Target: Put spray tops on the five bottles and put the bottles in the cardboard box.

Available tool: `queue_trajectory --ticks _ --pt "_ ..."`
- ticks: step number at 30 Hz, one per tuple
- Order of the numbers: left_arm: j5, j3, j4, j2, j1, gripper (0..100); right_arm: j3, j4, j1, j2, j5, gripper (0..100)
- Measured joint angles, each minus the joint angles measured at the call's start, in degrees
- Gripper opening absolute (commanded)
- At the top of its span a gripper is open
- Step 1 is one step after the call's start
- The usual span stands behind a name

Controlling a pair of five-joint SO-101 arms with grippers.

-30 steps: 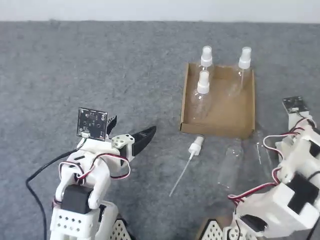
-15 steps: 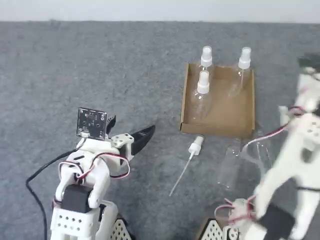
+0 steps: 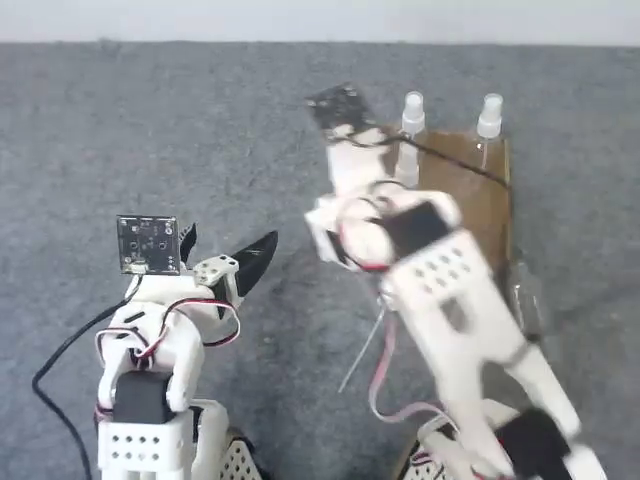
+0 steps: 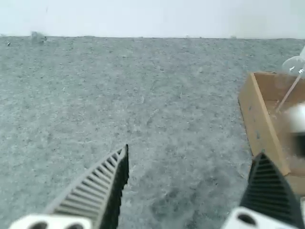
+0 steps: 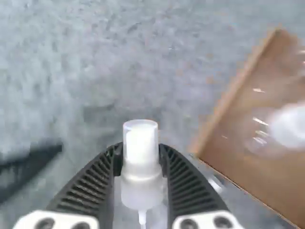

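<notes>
Right wrist view tells it best: the right gripper (image 5: pixel 139 151) has its jaws pressed against both sides of the spray top (image 5: pixel 139 164), a narrow hold on the collar with the white head poking out past the tips. In the high view another top's dip tube (image 3: pixel 362 352) seems to lie on the grey felt (image 3: pixel 150 120), running out from under the right arm (image 3: pixel 440 285) toward 7 o'clock. So that other top's long axis runs 1 to 7, head at the 1 o'clock end, nearest the cardboard box (image 3: pixel 495 215), which sits at about 1 o'clock on the table.

I'd judge the next thing wanted is a bare bottle. A clear bottle (image 3: pixel 525 295) lies at roughly 3 o'clock from the grip, just outside the box's near wall, and the right arm is far the nearer. The left gripper (image 4: pixel 193 155) hangs spread wide and empty at 8 o'clock, well apart.

The arm covers the grip itself, that bottle's neck and much of the box. Two capped bottles (image 3: pixel 490 115) stand at the far wall, and a third cap (image 3: pixel 407 165) barely shows.
</notes>
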Motion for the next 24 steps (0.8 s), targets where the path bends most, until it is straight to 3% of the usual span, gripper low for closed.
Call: queue_trajectory --ticks 5,10,19,24 --pt "0.0 0.0 0.0 0.0 0.2 37 2.8 -13.9 -0.7 13.8 -8.4 8.1" --pt "0.0 0.0 0.0 0.0 0.2 37 3.3 -19.4 -0.6 21.9 -11.6 18.4" --pt "0.0 0.0 0.0 0.0 0.2 37 3.3 -14.2 -0.7 21.1 -10.7 21.5" --pt "0.0 0.0 0.0 0.0 0.2 37 3.3 -5.2 0.8 8.5 -4.2 12.8"
